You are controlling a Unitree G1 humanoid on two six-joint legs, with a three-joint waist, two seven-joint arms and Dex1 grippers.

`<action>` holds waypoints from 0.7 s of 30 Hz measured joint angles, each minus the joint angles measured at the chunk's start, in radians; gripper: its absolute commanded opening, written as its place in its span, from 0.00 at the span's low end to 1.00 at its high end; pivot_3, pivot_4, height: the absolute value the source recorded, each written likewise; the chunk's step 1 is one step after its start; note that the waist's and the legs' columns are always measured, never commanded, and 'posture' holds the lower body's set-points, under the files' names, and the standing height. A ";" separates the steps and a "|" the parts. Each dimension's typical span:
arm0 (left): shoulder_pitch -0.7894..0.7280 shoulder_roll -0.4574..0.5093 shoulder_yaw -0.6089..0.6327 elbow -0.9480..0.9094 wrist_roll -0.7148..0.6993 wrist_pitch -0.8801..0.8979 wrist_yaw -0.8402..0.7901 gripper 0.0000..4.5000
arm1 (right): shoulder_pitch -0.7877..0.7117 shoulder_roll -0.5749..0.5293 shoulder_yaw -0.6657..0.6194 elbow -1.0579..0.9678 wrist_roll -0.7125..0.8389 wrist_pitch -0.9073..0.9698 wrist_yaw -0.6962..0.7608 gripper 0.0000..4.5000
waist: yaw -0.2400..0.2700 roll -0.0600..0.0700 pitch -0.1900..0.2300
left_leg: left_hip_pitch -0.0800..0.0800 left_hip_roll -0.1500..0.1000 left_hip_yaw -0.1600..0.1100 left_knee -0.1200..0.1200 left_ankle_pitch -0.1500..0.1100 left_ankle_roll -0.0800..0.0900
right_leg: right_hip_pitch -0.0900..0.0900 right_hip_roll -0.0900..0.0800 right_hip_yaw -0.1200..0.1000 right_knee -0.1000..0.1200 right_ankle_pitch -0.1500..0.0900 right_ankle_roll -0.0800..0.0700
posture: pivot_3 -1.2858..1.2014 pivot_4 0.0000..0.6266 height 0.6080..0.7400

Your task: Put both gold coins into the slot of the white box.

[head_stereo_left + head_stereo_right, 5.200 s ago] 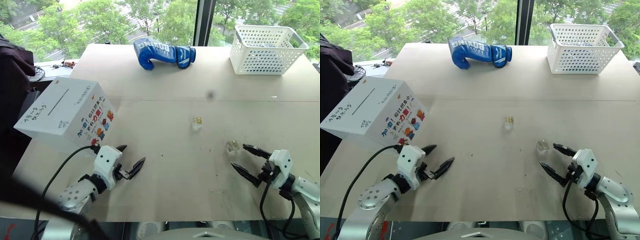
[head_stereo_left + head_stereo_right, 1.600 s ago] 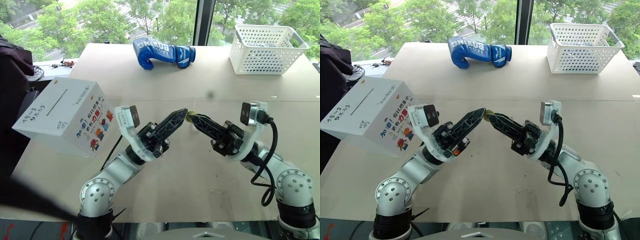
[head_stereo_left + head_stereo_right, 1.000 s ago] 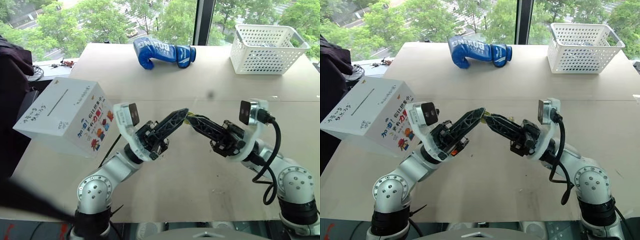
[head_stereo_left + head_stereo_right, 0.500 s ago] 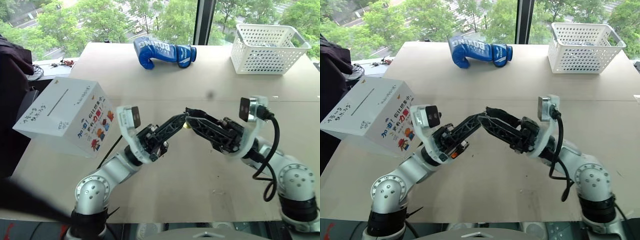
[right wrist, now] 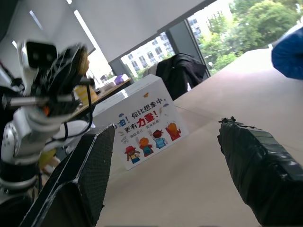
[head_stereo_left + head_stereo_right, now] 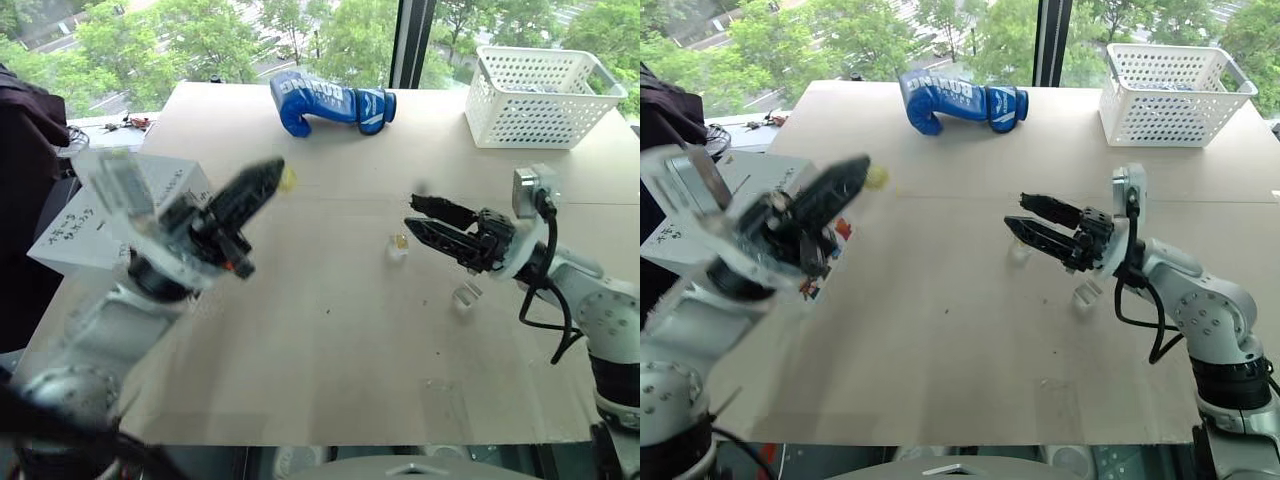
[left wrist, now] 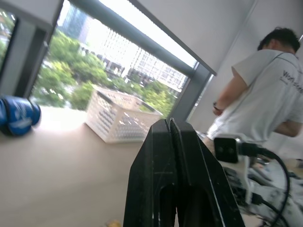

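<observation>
Pinching gold coin (image 6: 288, 178) w/ left fingers (image 6: 262, 183) pressed together; right fingers (image 6: 1032, 217) spread, empty.

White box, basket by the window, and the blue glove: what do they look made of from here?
White box: apparently cardboard, matte, with flat printed faces and crisp folded edges. Basket: likely moulded plastic, white, with a regular lattice of holes and a smooth rim. Blue glove: padded, slightly glossy skin with highlights, probably synthetic leather or vinyl; the look leaves that open.

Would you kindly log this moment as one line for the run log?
left gripper: shut on coin, raised near box | right gripper: open, empty | second coin: on table
</observation>
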 measured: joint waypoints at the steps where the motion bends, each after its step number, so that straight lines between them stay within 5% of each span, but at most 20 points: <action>1: -0.097 0.022 -0.028 0.016 0.037 0.005 0.051 0.00 | -0.036 0.020 0.018 0.012 -0.031 -0.013 0.017 0.84 | 0.001 -0.002 0.001 | 0.000 0.000 0.000 0.000 0.000 0.000 | 0.000 0.001 -0.001 0.000 0.000 0.000 | 0.52 0.24 0.73; 8: -0.375 0.186 -0.146 0.062 0.220 0.160 0.292 0.00 | -0.194 0.086 0.070 0.060 -0.207 -0.134 0.142 0.84 | -0.009 -0.004 0.004 | -0.009 0.000 0.000 -0.002 0.001 -0.003 | -0.010 0.002 -0.003 -0.002 0.003 0.006 | 0.52 0.24 0.73; 14: -0.456 0.348 -0.135 0.081 0.205 0.363 0.478 0.00 | -0.276 0.108 0.120 0.166 -0.337 -0.232 0.280 0.84 | -0.012 -0.005 0.005 | -0.011 0.001 0.000 -0.003 0.001 -0.003 | -0.012 0.001 -0.004 -0.002 0.003 0.006 | 0.52 0.24 0.73; 21: -0.213 0.480 0.150 0.076 0.134 0.553 0.589 0.00 | -0.310 0.158 0.137 0.260 -0.395 -0.275 0.365 0.84 | -0.016 -0.005 0.006 | -0.010 0.001 0.001 -0.003 0.002 -0.004 | -0.012 0.001 -0.004 -0.001 0.003 0.006 | 0.52 0.24 0.73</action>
